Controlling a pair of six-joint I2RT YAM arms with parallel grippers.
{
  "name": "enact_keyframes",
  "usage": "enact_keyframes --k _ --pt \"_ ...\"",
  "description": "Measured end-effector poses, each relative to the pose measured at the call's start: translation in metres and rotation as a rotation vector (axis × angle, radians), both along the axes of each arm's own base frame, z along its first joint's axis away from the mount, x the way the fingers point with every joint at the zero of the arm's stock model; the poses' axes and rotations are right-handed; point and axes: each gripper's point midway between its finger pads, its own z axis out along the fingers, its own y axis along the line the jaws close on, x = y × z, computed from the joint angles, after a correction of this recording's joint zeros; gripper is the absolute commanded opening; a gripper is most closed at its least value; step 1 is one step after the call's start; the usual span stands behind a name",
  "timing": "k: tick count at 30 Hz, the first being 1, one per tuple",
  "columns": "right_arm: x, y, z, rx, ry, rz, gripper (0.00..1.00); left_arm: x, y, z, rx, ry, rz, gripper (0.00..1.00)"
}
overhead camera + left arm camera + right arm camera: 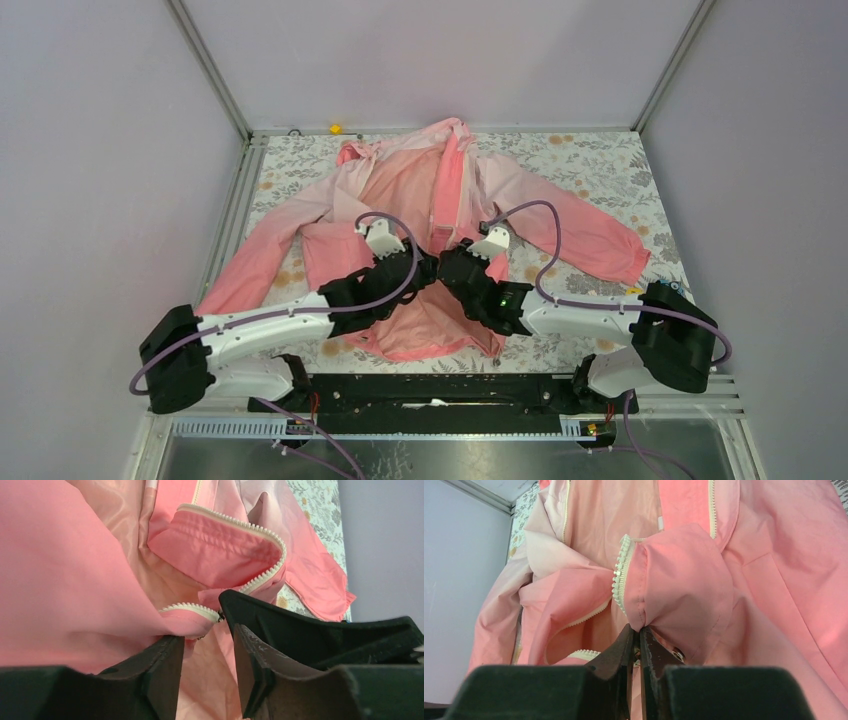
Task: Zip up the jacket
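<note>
The pink jacket (pixel 400 185) lies spread on the table, front unzipped, collar at the far side. Both grippers meet over its lower front. My left gripper (pixel 207 637) is open; the end of one white zipper edge (pixel 192 609) rests by its left fingertip, with only fabric behind the gap. My right gripper (pixel 637 630) is shut on the other front edge, pinching the fabric just below the white zipper teeth (pixel 620 575), which bunches up above the fingers. A small metal part (pixel 676 655) shows beside the right finger. The right gripper's black finger (pixel 280 620) sits close behind my left one.
A floral table cover (pixel 600 160) lies under the jacket. Aluminium rails (pixel 235 200) and grey walls close the left, right and far sides. A small yellow piece (pixel 335 128) sits at the far edge. The black base bar (pixel 430 385) runs along the near edge.
</note>
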Motion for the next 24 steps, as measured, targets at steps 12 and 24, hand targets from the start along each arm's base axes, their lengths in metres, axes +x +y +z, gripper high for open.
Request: enact_keyframes --k 12,24 --pt "-0.002 0.002 -0.001 0.033 0.016 -0.010 0.00 -0.008 0.015 0.027 -0.124 -0.013 -0.107 0.86" --pt "-0.004 0.002 -0.004 0.046 0.031 -0.012 0.00 -0.025 0.028 -0.008 -0.278 0.139 -0.275 0.72"
